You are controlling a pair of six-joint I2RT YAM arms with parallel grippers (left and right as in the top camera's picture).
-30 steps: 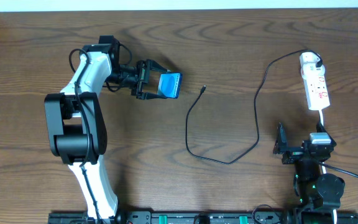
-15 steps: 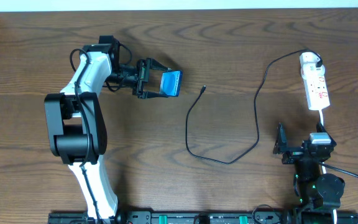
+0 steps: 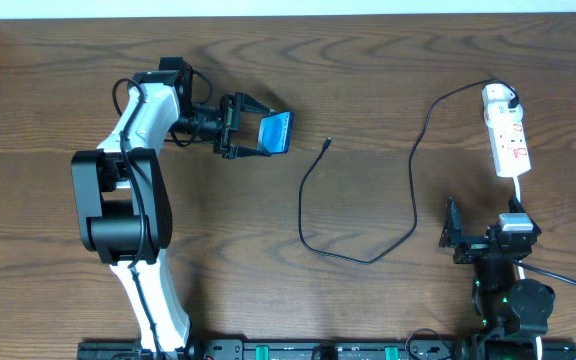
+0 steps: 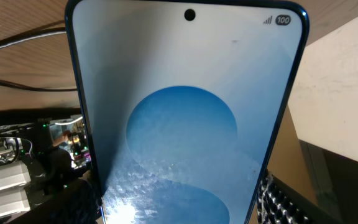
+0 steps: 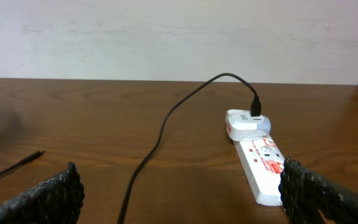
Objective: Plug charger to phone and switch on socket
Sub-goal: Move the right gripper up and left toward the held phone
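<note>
Left claw (image 3: 261,133): clamped on the slim rectangular smartphone with the lit blue screen (image 3: 276,134), one finger on each long edge. In the overhead view the phone was held at the far left-centre of the dark brown wooden desk (image 3: 368,60), tilted so that its screen appeared foreshortened. It could not be determined whether its lower edge touched the desk. In the left wrist view the phone (image 4: 188,124) filled the picture, showing a round blue shape on a pale ground, with the ribbed black pads (image 4: 275,199) at its lower sides.

Right claw (image 5: 180,180): fingers wide apart, nothing between them. It was well above the near right of the desk and faced the small elongated white power strip with red markings (image 5: 263,165).

Long thin black charger cable (image 3: 302,210): lying loose on the desk in a wide loop between the two arms. Its small plug tip (image 3: 327,142) lay free, to the right of the phone and apart from it. Its other end ran to the white adapter (image 3: 496,97), seated in the far end of the power strip (image 3: 510,140).

The power strip lay flat at the far right of the desk, its white cord (image 3: 519,190) leading back toward the right arm. The switch position could not be read
</note>
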